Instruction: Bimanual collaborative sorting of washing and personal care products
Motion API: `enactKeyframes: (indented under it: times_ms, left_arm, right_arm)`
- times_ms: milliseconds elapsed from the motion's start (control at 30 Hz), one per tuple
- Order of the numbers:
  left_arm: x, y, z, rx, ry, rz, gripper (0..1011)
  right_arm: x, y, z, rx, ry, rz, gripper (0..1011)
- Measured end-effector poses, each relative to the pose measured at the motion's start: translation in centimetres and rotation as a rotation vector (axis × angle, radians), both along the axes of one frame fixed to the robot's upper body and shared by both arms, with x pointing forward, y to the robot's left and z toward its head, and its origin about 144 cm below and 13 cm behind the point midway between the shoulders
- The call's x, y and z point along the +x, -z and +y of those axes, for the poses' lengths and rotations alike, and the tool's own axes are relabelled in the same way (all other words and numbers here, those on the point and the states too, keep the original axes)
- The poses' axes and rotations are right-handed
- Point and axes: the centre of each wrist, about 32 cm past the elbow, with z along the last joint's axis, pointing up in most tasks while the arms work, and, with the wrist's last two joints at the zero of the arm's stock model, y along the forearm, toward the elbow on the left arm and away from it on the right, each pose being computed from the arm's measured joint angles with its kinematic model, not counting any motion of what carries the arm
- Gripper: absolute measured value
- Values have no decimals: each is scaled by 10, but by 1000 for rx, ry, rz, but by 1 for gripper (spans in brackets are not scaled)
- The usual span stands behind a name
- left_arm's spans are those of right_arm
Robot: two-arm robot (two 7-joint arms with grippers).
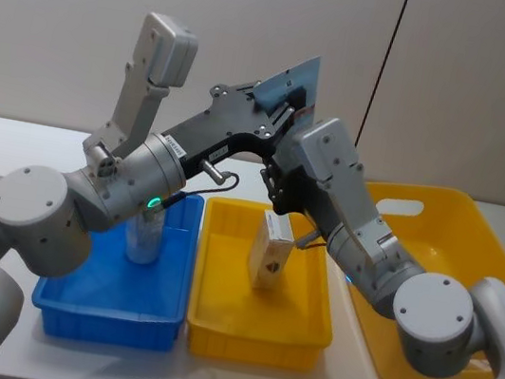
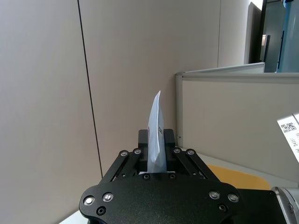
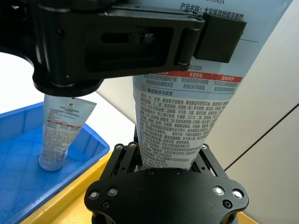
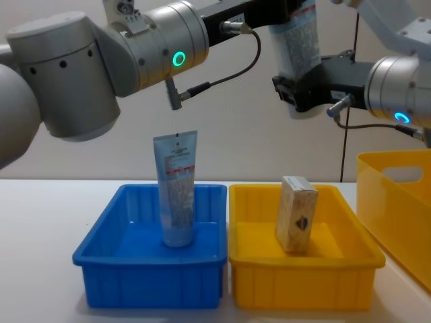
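Top centre of the chest view: light-blue tube [image 4: 296, 40] clamped by right gripper, left gripper [image 1: 280, 107] opening around it. Lower left, second tube [image 4: 176, 192] upright in blue bin [image 4: 101, 245]; beside it, beige carton [image 4: 296, 214] in yellow bin [image 4: 350, 259].

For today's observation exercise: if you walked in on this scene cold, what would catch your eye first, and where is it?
First, the light-blue tube held in mid-air above the bins, with the left pincer opening around its crimped end and the right pincer shut on its lower end. Below it, a second tube stands upright in the blue bin, and a beige carton stands in the small yellow bin beside it.
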Motion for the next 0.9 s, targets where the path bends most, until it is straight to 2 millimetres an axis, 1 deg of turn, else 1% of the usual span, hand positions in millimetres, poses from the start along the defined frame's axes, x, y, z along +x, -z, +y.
enactKeyframes:
  times_ms: [33, 133, 233, 267, 333, 367, 467, 500, 567, 600, 633, 667, 700, 767, 800, 833, 900]
  left_arm:
    - [0, 0, 0, 0, 0, 0, 173]
    - [0, 0, 0, -1, 0, -1, 217]
    - [0, 0, 0, -1, 0, -1, 304]
    - [0, 0, 0, -1, 0, -1, 360]
    - [0, 0, 0, -1, 0, -1, 396]
    - [0, 0, 0, -1, 0, -1, 456]
    - [0, 0, 0, -1, 0, -1, 508]
    - [0, 0, 0, -1, 0, -1, 578]
    - [0, 0, 0, -1, 0, -1, 618]
    - [0, 0, 0, -1, 0, -1, 680]
    - [0, 0, 0, -1, 0, -1, 697]
    - [0, 0, 0, -1, 0, -1, 710]
    - [0, 0, 0, -1, 0, -1, 756]
    - [0, 0, 0, -1, 0, -1, 792]
    - [0, 0, 0, -1, 0, -1, 847]
    - [0, 0, 0, -1, 0, -1, 867]
    - [0, 0, 0, -1, 0, -1, 939]
  right_arm:
    - [0, 0, 0, 0, 0, 0, 364]
    - [0, 0, 0, -1, 1, 3, 350]
    - [0, 0, 0, -1, 1, 3, 335]
    - [0, 0, 0, -1, 1, 3, 329]
    - [0, 0, 0, -1, 1, 3, 323]
    - [0, 0, 0, -1, 1, 3, 318]
    - [0, 0, 0, -1, 1, 3, 306]
    - [0, 0, 0, -1, 1, 3, 306]
    - [0, 0, 0, -1, 1, 2, 296]
    - [1, -1, -1, -1, 4, 2, 294]
    - [1, -1, -2, -1, 6, 2, 294]
    - [1, -1, -3, -1, 13, 1, 288]
    - [1, -1, -3, -1, 13, 1, 288]
    - [3, -2, -7, 0, 28, 1, 280]
    - [4, -2, -11, 2, 40, 0, 275]
    - [4, -3, -12, 3, 46, 0, 272]
    - [5, -3, -16, 5, 61, 1, 269]
